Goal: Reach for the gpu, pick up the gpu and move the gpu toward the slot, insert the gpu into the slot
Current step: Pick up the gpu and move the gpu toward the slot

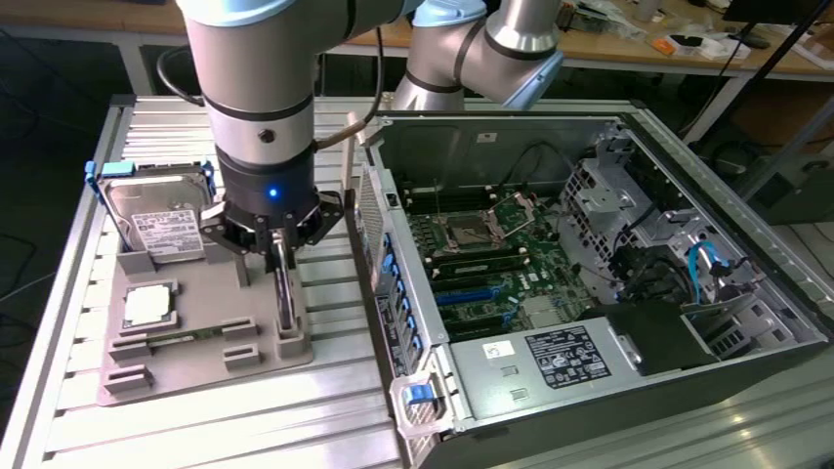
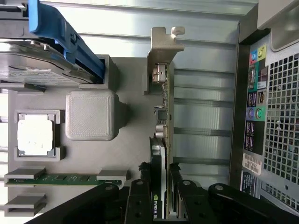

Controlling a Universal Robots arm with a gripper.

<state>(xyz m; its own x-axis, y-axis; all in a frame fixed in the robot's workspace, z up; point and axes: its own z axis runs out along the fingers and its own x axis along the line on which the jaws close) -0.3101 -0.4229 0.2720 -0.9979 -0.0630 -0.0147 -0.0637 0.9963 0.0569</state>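
Note:
The gpu (image 1: 284,293) stands on edge in a groove of the grey holder (image 1: 195,366), to the exterior view's left of the open computer case. The wrist view looks along its top edge: the gpu (image 2: 161,116) with its silver bracket (image 2: 164,51) at the far end. My gripper (image 1: 277,256) hangs straight down over it. In the wrist view the gripper (image 2: 160,170) has one black finger on each face of the card, and the fingertips (image 2: 145,170) press against it. The card still sits in the holder. The blue slot (image 1: 472,293) lies on the green motherboard inside the case.
On the holder also sit a hard drive (image 1: 156,220) with blue clips, a square CPU (image 1: 147,305) and a memory stick (image 1: 170,339). The case wall (image 1: 391,283) rises close beside the gpu. Cables and a drive cage (image 1: 612,195) crowd the case interior.

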